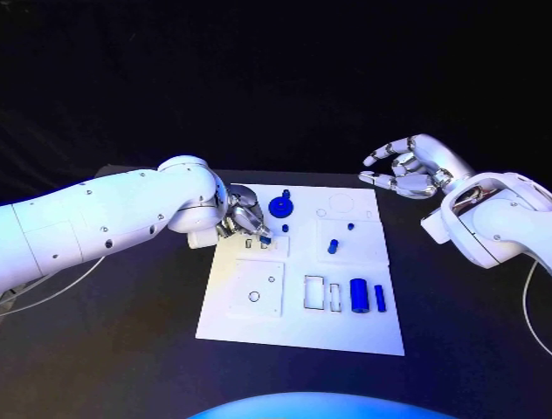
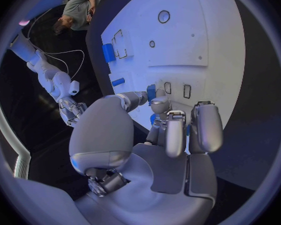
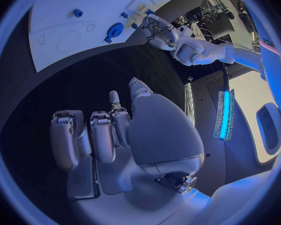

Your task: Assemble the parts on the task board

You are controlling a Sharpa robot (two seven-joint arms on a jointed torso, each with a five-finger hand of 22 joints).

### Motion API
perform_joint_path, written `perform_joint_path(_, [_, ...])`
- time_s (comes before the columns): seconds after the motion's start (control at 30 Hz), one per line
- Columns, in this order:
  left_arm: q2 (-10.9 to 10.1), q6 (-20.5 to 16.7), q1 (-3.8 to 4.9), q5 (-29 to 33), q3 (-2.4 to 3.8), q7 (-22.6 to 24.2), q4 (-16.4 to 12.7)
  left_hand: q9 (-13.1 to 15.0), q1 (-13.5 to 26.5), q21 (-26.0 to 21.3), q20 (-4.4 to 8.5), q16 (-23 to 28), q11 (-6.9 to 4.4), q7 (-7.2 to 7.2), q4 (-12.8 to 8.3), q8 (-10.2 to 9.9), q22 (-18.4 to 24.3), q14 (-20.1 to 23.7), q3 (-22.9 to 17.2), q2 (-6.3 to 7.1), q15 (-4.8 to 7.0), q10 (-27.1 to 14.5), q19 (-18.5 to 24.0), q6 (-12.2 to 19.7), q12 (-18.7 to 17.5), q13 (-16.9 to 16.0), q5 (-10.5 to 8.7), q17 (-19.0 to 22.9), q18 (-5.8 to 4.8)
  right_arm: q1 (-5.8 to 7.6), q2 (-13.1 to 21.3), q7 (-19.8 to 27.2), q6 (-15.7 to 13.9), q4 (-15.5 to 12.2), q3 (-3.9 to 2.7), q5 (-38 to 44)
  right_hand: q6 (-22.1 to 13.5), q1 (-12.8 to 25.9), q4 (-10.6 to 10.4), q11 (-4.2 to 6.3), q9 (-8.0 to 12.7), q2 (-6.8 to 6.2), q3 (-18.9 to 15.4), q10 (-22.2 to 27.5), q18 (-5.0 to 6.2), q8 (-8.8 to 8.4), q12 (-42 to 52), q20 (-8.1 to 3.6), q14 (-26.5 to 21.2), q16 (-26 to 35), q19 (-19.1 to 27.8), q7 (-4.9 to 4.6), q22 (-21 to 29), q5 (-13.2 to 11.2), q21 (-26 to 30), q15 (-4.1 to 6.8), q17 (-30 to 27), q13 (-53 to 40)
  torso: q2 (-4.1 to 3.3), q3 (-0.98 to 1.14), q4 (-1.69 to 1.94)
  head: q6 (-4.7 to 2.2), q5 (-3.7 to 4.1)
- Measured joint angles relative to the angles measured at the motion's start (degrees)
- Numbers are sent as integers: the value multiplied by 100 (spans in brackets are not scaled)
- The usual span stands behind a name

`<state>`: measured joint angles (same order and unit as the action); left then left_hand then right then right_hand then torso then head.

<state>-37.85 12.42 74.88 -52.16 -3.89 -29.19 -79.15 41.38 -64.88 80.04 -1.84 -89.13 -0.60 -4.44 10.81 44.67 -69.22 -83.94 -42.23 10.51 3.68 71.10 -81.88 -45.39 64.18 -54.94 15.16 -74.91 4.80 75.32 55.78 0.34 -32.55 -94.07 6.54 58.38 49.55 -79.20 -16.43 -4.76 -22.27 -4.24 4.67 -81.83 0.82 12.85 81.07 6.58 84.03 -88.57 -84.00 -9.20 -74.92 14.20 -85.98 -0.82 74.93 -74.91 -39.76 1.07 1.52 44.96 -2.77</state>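
The black surface [image 1: 125,349] carries the flat white rectangular task board [image 1: 304,323], laid square before the robot, probably so both arms can reach its recesses. The left hand [image 1: 242,216] is bent down over the board's far-left part, its fingers [image 2: 176,135] drawn narrow around a small blue part [image 2: 152,92] at two little rectangular slots [image 2: 177,89]. The grip looks like a pinch meant to steer the part into a slot, though the fingers cover most of it and I cannot tell whether it is already seated. The right hand [image 1: 404,169] hangs off the board's far-right corner with fingers nearly closed and nothing in them, seemingly kept clear and waiting.

Of the loose pieces, a round blue disc-shaped part [image 1: 282,207] lies near the board's far edge just beside the left hand. A blue cylinder [image 1: 359,298] and a slim blue bar [image 1: 379,298] lie side by side toward the near edge, next to an outlined rectangular recess [image 1: 313,292]. A small blue peg [image 1: 333,246] stands mid-board; its exact shape is too small to make out.
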Motion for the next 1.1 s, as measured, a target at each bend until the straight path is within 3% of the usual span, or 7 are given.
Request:
perform_joint_path(0.2, [-6,-186,-75,-258,-2,4,-39,17,98,0,22,0,-21,19,32,56,5,-21,-33,52,21,61,-22,-20,88,-91,215,0,0,0,5,-14,-3,3,1,14,0,0,0,0,0,0,0,0,0,0,0,0,0,0,0,0,0,0,0,0,0,0,-2,0,-4,-3,0])
perform_joint_path(0.23, [1,-215,-90,-319,-2,4,-38,218,100,0,22,0,-23,20,32,57,5,-6,-33,55,35,63,-22,-20,105,-111,247,0,0,0,5,-17,-4,4,1,17,0,0,0,0,0,0,0,0,0,0,0,0,0,0,0,0,0,0,0,0,-1,0,-3,-1,-7,-4,0])
perform_joint_path(0.27, [8,-233,-101,-364,-4,4,-35,218,128,0,22,0,-33,20,31,90,5,0,-33,82,41,78,-22,-20,108,-126,284,0,0,0,5,-21,-5,4,1,19,0,0,0,0,0,0,0,0,0,0,0,0,0,0,0,0,1,0,0,0,-1,0,-4,-1,-9,-4,-2])
perform_joint_path(0.6, [106,-284,-157,-706,-6,-6,28,385,188,0,22,0,-43,20,-32,91,-7,0,-97,98,41,122,-22,-22,155,-178,333,0,0,-1,1,-47,-9,8,2,51,0,0,0,0,0,0,0,0,0,0,0,0,0,22,0,0,1,0,0,0,-1,0,-9,-1,-23,1,-41])
perform_joint_path(1.1, [179,-134,-176,-1065,-10,-25,79,508,257,0,42,0,-41,48,-32,123,-25,0,-97,121,41,162,-43,-52,221,-228,396,0,0,-4,-6,-57,-12,13,3,71,0,0,0,0,-1,0,0,0,0,0,0,0,0,22,0,0,2,0,0,0,-2,0,-13,1,-23,20,-44])
